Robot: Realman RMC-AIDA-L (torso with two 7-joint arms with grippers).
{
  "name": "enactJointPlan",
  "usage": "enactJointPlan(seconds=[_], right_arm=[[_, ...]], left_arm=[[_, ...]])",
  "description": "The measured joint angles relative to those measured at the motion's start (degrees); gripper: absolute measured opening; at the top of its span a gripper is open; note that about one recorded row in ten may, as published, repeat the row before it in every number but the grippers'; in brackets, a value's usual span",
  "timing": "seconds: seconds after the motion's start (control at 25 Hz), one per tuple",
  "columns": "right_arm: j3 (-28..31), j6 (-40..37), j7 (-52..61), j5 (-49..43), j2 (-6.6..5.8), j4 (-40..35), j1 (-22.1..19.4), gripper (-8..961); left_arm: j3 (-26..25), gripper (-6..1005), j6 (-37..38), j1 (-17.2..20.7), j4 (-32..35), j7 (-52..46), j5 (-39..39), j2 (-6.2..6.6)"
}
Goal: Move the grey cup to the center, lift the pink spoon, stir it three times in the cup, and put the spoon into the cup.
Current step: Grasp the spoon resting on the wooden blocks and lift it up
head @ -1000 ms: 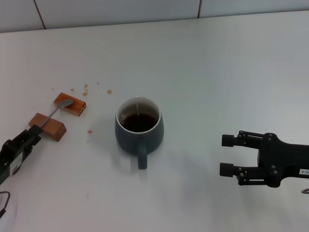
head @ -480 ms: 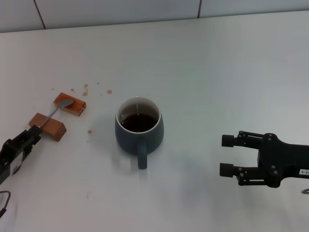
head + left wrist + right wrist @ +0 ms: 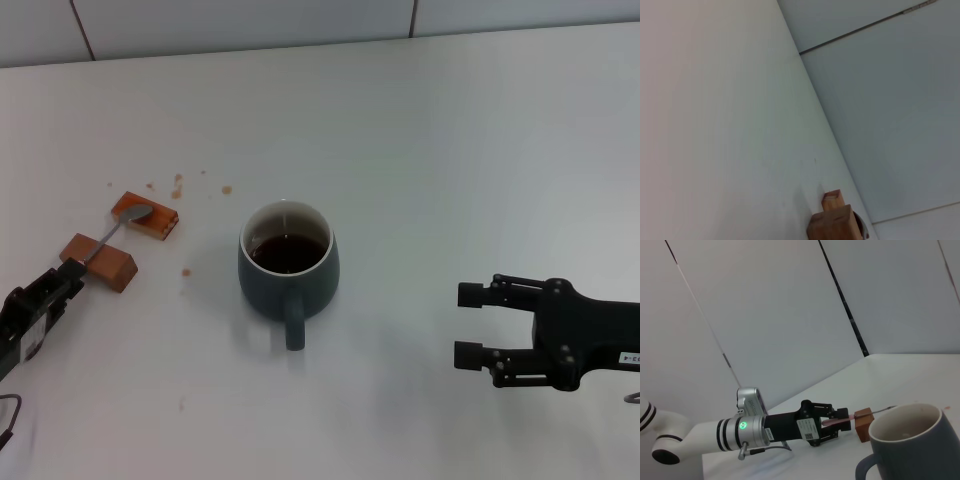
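Note:
The grey cup (image 3: 288, 278) stands mid-table with dark liquid inside and its handle toward me; it also fills the near corner of the right wrist view (image 3: 910, 445). The pink spoon (image 3: 110, 234) lies across two brown blocks at the left, its silver bowl on the farther block. Its pink handle is hidden in the head view. In the right wrist view the pink handle (image 3: 844, 419) reaches into my left gripper (image 3: 840, 421). The left gripper (image 3: 72, 280) sits at the spoon's near end, by the nearer block. My right gripper (image 3: 468, 323) is open and empty, to the right of the cup.
Two brown blocks (image 3: 150, 220) (image 3: 104, 266) carry the spoon; they also show in the left wrist view (image 3: 835, 225). Brown crumbs (image 3: 178, 184) lie behind them. A wall (image 3: 300, 20) bounds the table's far edge.
My right gripper has shifted very slightly toward me. The left gripper, spoon and cup have not visibly moved.

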Motion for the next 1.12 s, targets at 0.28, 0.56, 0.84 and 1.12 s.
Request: enactJointPlan(seconds=[0.28, 0.56, 0.84, 1.12], right_arm=[[-0.07, 0.04, 0.09, 0.0, 0.0, 0.0, 0.07, 833], [-0.08, 0.09, 0.17, 0.0, 0.0, 0.0, 0.04, 834], [-0.26, 0.13, 0.2, 0.0, 0.0, -0.01, -0.07, 834], [-0.24, 0.18, 0.21, 0.05, 0.0, -0.02, 0.13, 834]], left_arm=[[-0.01, 259, -0.09, -0.12, 0.0, -0.01, -0.03, 0.0], [-0.13, 234, 0.08, 0.11, 0.0, 0.22, -0.22, 0.0], [0.83, 166, 2.12, -0.26, 0.72, 1.15, 0.09, -0.08], [3.09, 144, 12.97, -2.45, 9.76, 1.49, 0.23, 0.16]])
